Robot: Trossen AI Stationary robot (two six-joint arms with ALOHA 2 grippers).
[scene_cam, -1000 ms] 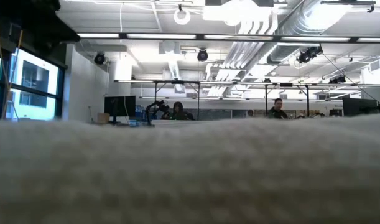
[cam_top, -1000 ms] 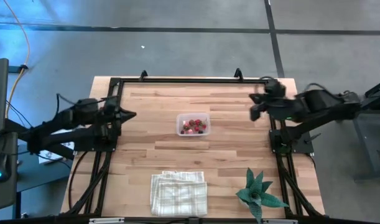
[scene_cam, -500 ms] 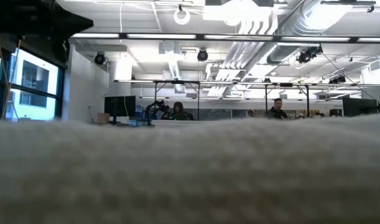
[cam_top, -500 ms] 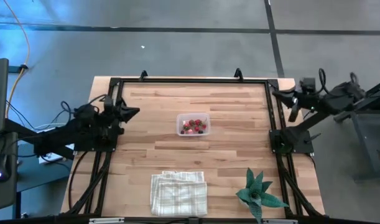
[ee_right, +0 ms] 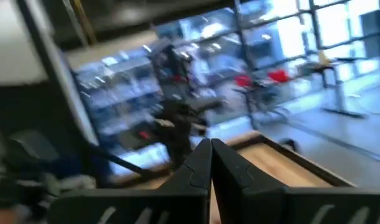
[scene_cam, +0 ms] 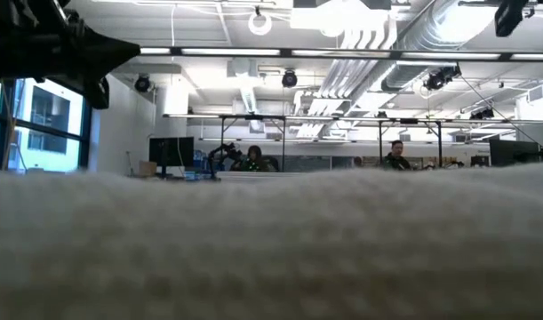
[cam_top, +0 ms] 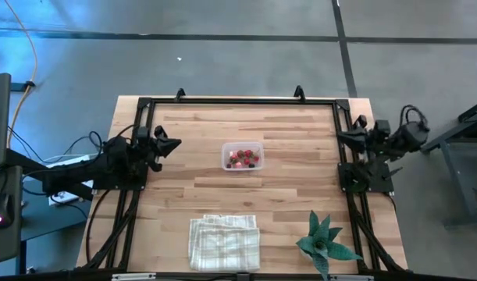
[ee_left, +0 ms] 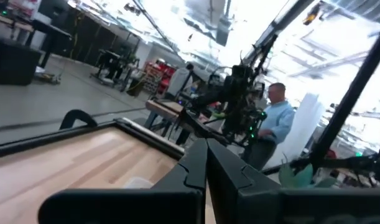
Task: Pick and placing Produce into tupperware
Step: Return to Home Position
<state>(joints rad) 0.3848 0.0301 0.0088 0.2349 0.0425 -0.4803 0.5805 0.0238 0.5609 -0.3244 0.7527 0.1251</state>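
The clear tupperware (cam_top: 243,155) stands on the wooden table, a little toward the far side of its middle. The produce (cam_top: 241,158) lies inside it: tiny red pieces and a few dark ones. My left gripper (cam_top: 174,144) (ee_left: 206,152) hovers by the table's left rail, shut and empty, pointing toward the tupperware. My right gripper (cam_top: 344,137) (ee_right: 210,149) sits over the right rail, also shut and empty. In the low view only the left arm (scene_cam: 67,44) and a bit of the right arm (scene_cam: 511,13) show at the top.
A folded white-and-grey checked cloth (cam_top: 224,243) lies at the near edge and fills the lower half of the low view (scene_cam: 271,249). A green spiky plant (cam_top: 325,241) stands at the near right. A black frame (cam_top: 238,101) rims the table. People show in the room beyond (ee_left: 277,118).
The right arm has drawn back from over the table's right part toward the right edge and folded over the right rail. The left arm has folded in by the left rail and moved a little to the right in the low view. The tupperware and produce have stayed put.
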